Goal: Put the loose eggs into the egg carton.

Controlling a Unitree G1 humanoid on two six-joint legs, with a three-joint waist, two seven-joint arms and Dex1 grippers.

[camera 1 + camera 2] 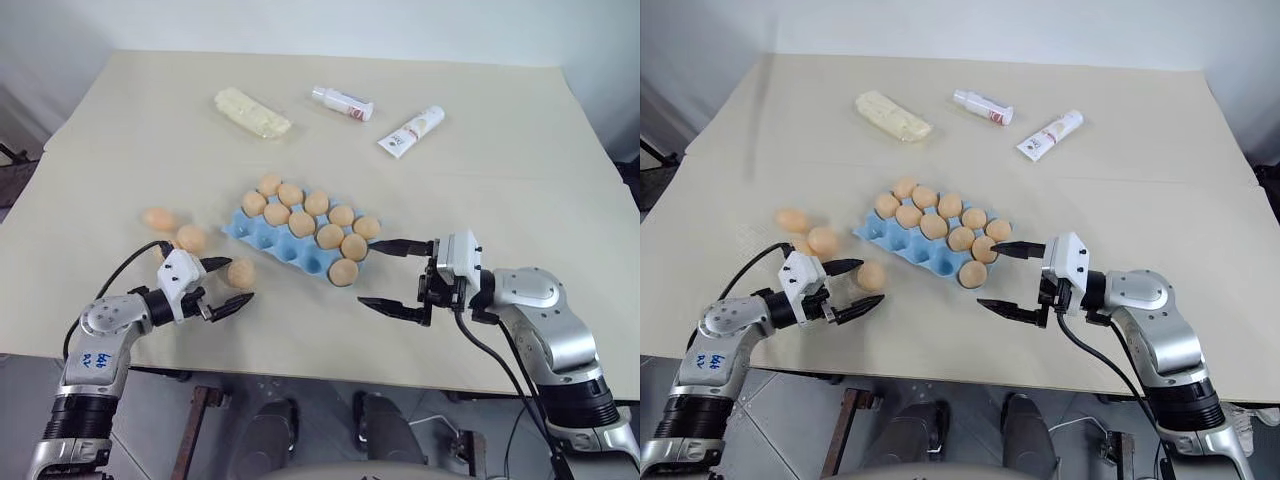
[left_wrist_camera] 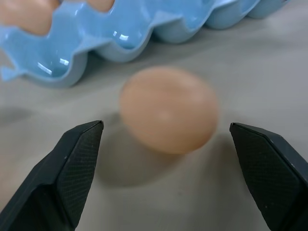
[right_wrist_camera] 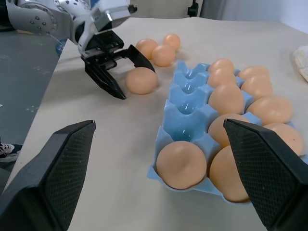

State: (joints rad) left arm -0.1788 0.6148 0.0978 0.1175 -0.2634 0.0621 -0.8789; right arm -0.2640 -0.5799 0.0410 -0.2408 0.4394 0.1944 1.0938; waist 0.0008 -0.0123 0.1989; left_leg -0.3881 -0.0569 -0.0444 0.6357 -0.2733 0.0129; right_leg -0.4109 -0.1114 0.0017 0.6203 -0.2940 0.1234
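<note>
The left arm reaches forward from the left side, low over the counter [image 1: 480, 180], and its wrist turns a little toward the middle. The left hand [image 1: 228, 283] has its two black fingers spread wide apart, one finger on each side of one loose egg [image 1: 241, 273], and they do not touch it. The right arm is bent at the elbow and its forearm points across to the left. The right hand [image 1: 392, 277] is held level above the counter, also with both fingers wide apart and nothing between them.
</note>
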